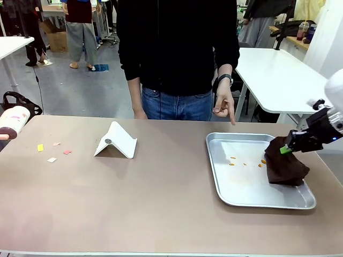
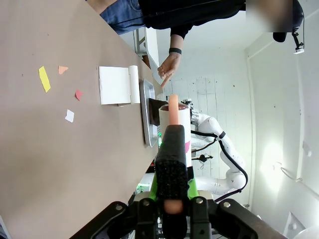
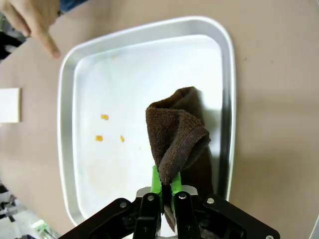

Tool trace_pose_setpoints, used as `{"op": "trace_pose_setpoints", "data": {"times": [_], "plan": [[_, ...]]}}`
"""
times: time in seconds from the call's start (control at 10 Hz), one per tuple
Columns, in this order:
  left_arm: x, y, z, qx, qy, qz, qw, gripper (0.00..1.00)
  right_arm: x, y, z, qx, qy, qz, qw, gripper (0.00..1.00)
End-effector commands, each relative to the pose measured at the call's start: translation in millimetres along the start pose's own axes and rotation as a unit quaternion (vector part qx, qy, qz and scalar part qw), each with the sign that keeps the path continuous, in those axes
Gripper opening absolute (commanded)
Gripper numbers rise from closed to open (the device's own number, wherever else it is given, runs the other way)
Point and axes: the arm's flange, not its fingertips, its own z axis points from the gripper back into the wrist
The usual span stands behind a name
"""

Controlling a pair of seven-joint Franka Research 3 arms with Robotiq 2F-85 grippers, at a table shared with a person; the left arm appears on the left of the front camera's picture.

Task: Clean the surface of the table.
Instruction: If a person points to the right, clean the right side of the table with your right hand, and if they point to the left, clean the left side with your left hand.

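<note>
the right claw [image 1: 288, 149] is clenched on the top of a dark brown fluffy cloth [image 1: 285, 167]. the cloth hangs down under this claw into a shiny silver metal tray [image 1: 241, 184] and touches the tray floor. small orange crumbs [image 1: 233, 158] lie in the tray, off to this claw's left in the front view. a person's hand [image 1: 224, 104] points a finger down at the tray's far rim, behind and left of this claw.

the left claw [image 2: 172, 185] squeezes the black grip of a white roller with a pink stick [image 2: 172, 149]. out past this claw, small bits of yellow, pink, red and white paper [image 2: 45, 78] lie on the big flat pinkish-brown table [image 1: 161, 203]. a white folded stand [image 1: 115, 140] sits beyond them, between the bits and the tray.

behind the table are a grey floor [image 1: 86, 91] and a glossy white table [image 1: 278, 75], with people standing far off.
</note>
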Motion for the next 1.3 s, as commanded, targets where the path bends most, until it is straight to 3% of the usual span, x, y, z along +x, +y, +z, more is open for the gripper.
{"op": "trace_pose_setpoints", "data": {"times": [0.0, 0.1, 0.6, 1.2], "plan": [[-2, -3, 1, -0.002, 0.002, -0.006, 1.000, 0.03, 21, -1, -23, 0.005, -0.024, -0.034, 0.999, 0.08], [-2, -3, 1, -0.002, 0.002, -0.006, 1.000, 0.03, 25, -2, -36, 0.016, -0.032, -0.053, 0.998, 0.08], [-2, -3, 1, -0.002, 0.002, -0.006, 1.000, 0.03, 26, 11, -91, 0.076, 0.022, -0.130, 0.988, 0.08], [-2, -3, 1, -0.002, 0.002, -0.006, 1.000, 0.03, 18, 43, -100, 0.154, 0.004, -0.140, 0.978, 0.08]]}}
